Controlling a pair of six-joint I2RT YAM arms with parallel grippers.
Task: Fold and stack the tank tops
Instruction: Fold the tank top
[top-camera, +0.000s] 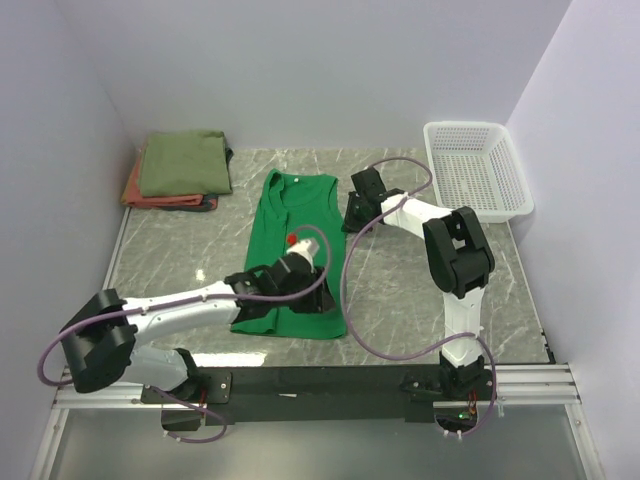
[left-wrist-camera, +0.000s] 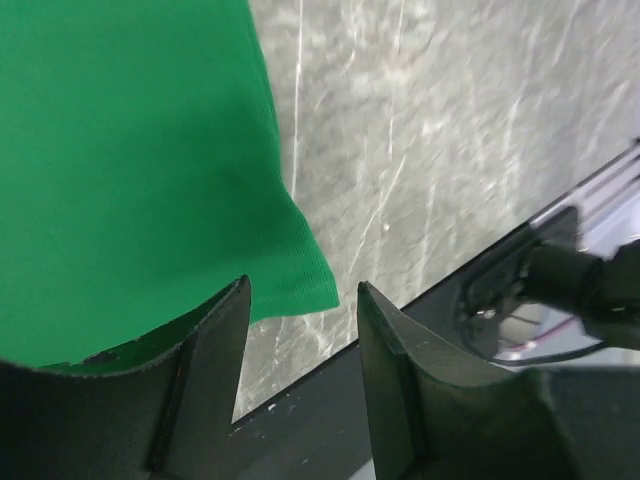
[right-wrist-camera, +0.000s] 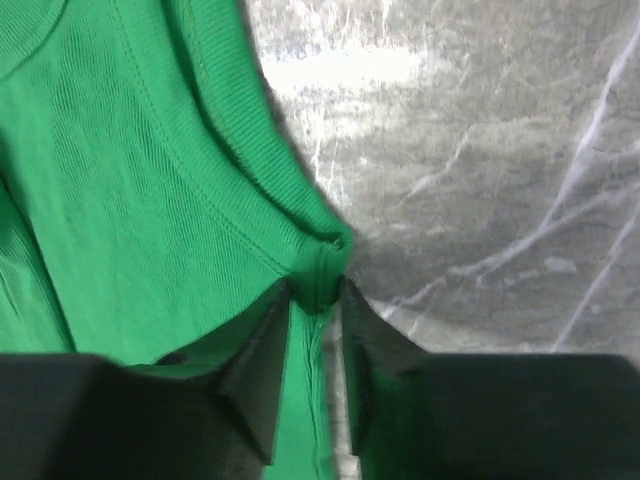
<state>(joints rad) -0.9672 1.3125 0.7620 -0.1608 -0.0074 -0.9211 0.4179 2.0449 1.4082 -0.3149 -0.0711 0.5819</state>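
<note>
Saw a white basket (top-camera: 478, 170) with little holes, far right on a grey stone table (top-camera: 190, 250), and a black bar (top-camera: 320, 382) along the near edge.

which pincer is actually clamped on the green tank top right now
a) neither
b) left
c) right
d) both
a: in the right wrist view the right pincer is still closing on a bunched edge of the green tank top, while the left pincer stands open over a corner of the cloth, gripping nothing.
</note>
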